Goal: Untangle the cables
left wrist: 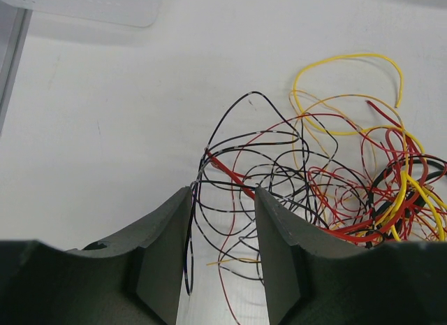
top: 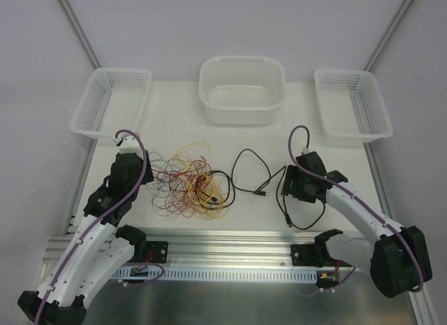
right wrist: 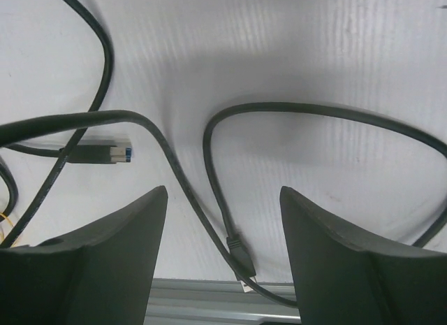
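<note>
Well, thin looping cables (top: 201, 191) (red, yellow, black) on smooth white table (top: 174, 115)

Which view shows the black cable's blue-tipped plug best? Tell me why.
Right wrist: the blue-tipped plug lies close and sharp. Top external shows the black cable but its plug only as a speck. Left wrist misses it.

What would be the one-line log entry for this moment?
left gripper: open, well above edge of tangle | right gripper: open above black cable | status: not yet untangled
</note>
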{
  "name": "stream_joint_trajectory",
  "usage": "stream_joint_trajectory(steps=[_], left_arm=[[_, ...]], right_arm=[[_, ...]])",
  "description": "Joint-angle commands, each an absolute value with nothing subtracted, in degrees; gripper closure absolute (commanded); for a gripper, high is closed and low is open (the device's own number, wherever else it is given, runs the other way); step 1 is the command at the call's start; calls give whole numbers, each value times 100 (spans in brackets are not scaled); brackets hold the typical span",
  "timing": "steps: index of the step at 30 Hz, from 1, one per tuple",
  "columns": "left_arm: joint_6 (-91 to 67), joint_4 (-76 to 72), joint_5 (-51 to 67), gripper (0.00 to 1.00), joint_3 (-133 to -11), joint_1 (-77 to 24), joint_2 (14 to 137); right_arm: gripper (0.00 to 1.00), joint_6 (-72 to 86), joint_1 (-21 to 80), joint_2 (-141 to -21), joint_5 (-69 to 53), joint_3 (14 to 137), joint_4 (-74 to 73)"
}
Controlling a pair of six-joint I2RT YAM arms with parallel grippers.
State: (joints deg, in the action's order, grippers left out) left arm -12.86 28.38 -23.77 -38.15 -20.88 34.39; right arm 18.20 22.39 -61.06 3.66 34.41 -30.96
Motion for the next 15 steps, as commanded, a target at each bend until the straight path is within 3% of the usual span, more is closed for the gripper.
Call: stream_joint_trajectory(steps=[1,12,15], left_arm=[[-1283,2769,-2224,58,-3973,-2048,3445],[-1292,2769,-2241,59,-3946,-2048,3445],[-1292,2769,-2241,58,-3946,-2048,3445]], right_arm=[[30,1995,2487,-6336,176,3471,-2778],[32,2215,3041,-7417,571,3744,-2637],[38,2232,3093,-7690,633,3823,-2672]])
